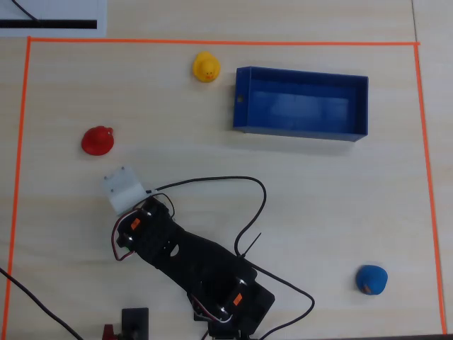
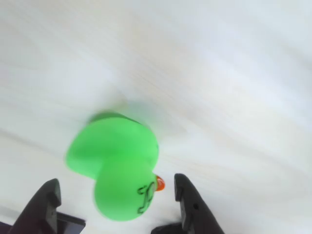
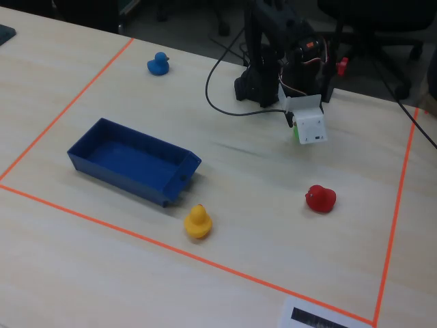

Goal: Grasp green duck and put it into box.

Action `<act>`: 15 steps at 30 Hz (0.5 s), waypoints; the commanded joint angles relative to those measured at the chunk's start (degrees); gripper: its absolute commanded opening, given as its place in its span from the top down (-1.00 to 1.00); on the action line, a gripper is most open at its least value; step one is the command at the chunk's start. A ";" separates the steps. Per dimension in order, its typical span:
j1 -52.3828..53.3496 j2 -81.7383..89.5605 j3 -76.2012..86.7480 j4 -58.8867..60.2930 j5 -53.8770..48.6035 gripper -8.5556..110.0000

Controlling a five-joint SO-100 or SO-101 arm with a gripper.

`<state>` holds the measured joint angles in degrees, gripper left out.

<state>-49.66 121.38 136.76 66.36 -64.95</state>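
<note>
1. Pale wooden tabletop [image 1: 318,198] edged with orange tape.
2. Wrist view: tool [image 2: 114,192] open, green duck [image 2: 114,163] between its fingers, blurred.
3. Overhead the arm hides the duck; box [image 1: 301,131] lies at 1 o'clock.

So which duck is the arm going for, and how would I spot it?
Find the black arm's white-housed gripper inside the orange tape. The green duck sits on the table between its open fingers, seen best in the wrist view. It is the only green one; the others are yellow, red and blue.
</note>
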 commanded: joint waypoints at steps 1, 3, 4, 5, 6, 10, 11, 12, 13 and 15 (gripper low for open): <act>-1.93 1.76 0.18 -0.35 4.31 0.28; -2.99 1.67 0.26 -0.44 6.06 0.27; -3.34 1.49 0.26 -0.79 6.50 0.27; -3.52 1.41 0.18 -1.05 6.68 0.28; -3.60 1.23 0.00 -1.23 6.68 0.28; -3.08 0.44 -0.53 -1.41 5.98 0.33; -2.72 0.44 -0.62 -1.41 5.62 0.33; -2.46 0.35 -0.62 -1.41 5.36 0.33; -2.20 0.35 -0.62 -1.41 5.01 0.34; -1.76 0.35 -0.53 -1.32 3.96 0.38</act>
<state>-52.47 121.64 137.29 66.18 -59.24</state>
